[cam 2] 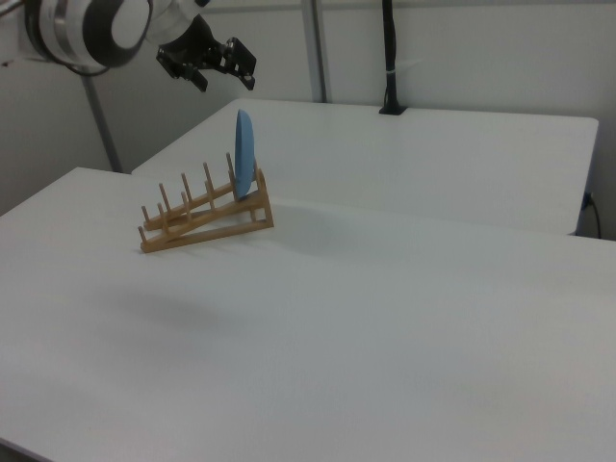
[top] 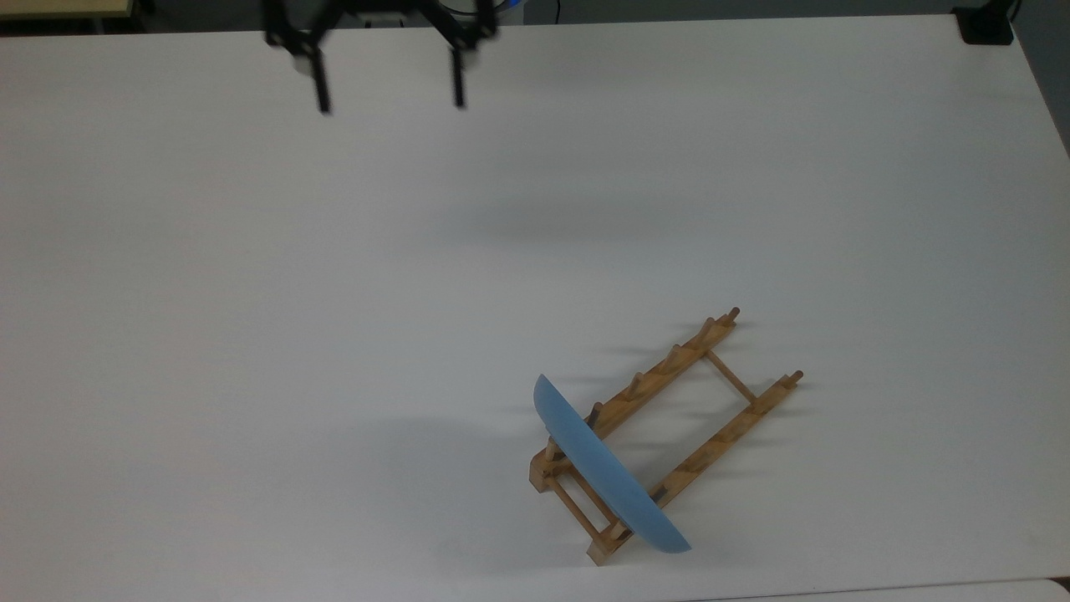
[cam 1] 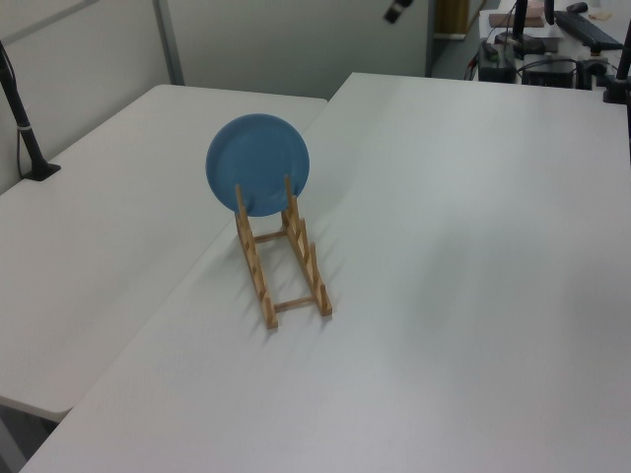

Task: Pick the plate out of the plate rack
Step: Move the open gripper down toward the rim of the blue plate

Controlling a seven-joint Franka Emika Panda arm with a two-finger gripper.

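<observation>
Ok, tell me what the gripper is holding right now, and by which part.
Nothing is held. The gripper is open in the air, far from the plate, which stands on edge in the plate rack.

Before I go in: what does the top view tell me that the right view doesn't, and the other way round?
Top view: the plate rack laid out like a ladder, the plate edge-on across its end at the rack's lower left, and the tool with fingers spread wide, far from both.
Right view: the rack's rails slope up toward the plate, which stands upright between pegs; the tool hangs high in the air.
Both: plate seated in the rack, tool open, touching nothing.
</observation>
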